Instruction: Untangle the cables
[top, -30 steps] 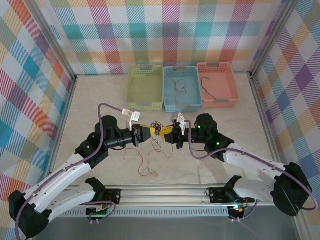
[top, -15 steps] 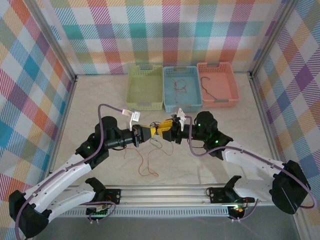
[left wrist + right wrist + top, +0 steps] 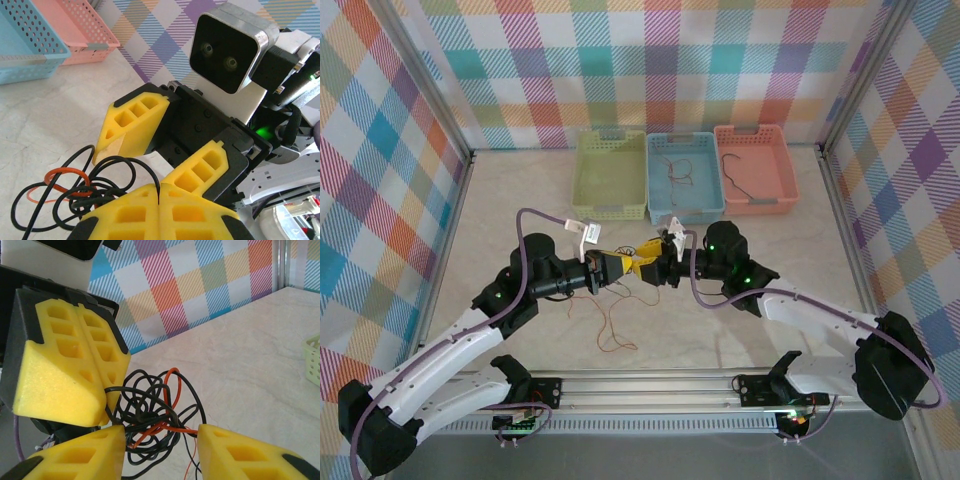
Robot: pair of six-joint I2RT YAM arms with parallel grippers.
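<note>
We see left arm (image 3: pixel 450 345) and right arm (image 3: pixel 820 325) bent inward, nose to nose above the tabletop (image 3: pixel 520 190), left pincer (image 3: pixel 623 265) clamped shut on the tangled cables (image 3: pixel 145 415) — black, red-orange loops — right pincer (image 3: pixel 647 262) partly open, straddling that knot.

Hidden inside the closed left jaws: the pinched stretch of the cables (image 3: pixel 145 415); cut off at the bottom edge between the parted right jaws: lower loops; from above, too small to trace.

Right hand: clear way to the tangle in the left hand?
Likely yes. The right hand is open with the tangle between its fingers; the left hand, shut on the tangle's edge, sits close but leaves that gap free.
</note>
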